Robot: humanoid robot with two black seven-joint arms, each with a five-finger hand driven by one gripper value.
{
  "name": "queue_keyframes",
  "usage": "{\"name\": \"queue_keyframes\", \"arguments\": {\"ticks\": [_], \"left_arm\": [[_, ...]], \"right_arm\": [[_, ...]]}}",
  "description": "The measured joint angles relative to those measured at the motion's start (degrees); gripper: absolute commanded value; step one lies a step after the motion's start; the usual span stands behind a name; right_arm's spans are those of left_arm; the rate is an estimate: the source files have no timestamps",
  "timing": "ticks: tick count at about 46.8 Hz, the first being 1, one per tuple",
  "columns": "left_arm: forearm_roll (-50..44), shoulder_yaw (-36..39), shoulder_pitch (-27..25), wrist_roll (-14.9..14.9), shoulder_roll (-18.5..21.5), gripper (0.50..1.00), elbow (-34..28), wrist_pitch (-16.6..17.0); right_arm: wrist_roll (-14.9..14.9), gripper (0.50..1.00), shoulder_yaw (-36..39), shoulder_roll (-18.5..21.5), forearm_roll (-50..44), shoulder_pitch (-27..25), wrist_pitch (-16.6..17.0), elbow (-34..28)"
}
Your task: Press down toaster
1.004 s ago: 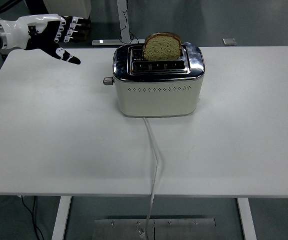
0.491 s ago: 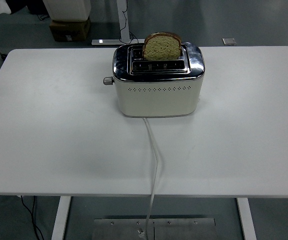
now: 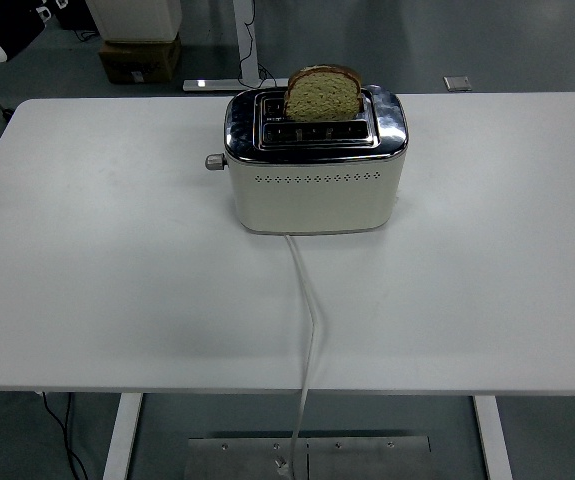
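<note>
On the toaster's [image 3: 315, 160] left end the lever [image 3: 213, 161] sits up, only part of a hand visible so finger state unknown; an off-centre push could shove it and drop the bread [image 3: 323, 94].

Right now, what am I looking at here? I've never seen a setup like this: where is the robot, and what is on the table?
This one picture comes from a camera high on the robot itself, looking forward and down over a white table. The robot normally shows as two black-and-white arms with five-fingered hands coming in from the sides, but only part of one hand is in the picture, and nothing is held. A white shape at the top left corner is cut off by the edge; it is the robot's arm.

On the table stands a cream toaster with a shiny top. A slice of bread sticks up out of the back slot, so it is not pressed down yet. The small lever pokes out on the toaster's left end. Its white cord runs toward the camera and hangs over the near edge.
</note>
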Motion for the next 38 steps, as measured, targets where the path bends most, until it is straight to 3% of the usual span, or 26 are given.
{"name": "queue_keyframes", "arguments": {"ticks": [12,33,38], "left_arm": [[-6.9,-0.3,6.0,-0.6,-2.5,1.000,2.8,1.9],[-11.0,-1.9,10.9,-1.5,-6.5,1.000,4.9,2.0],[-10.5,-1.7,11.6,-1.4,-7.0,1.000,4.9,3.4]], "right_arm": [[0.0,0.998,0.0,0.0,0.0,0.0,0.0,0.0],[0.0,0.998,0.1,0.0,0.0,0.0,0.0,0.0],[0.0,1.000,0.1,0.0,0.0,0.0,0.0,0.0]]}}
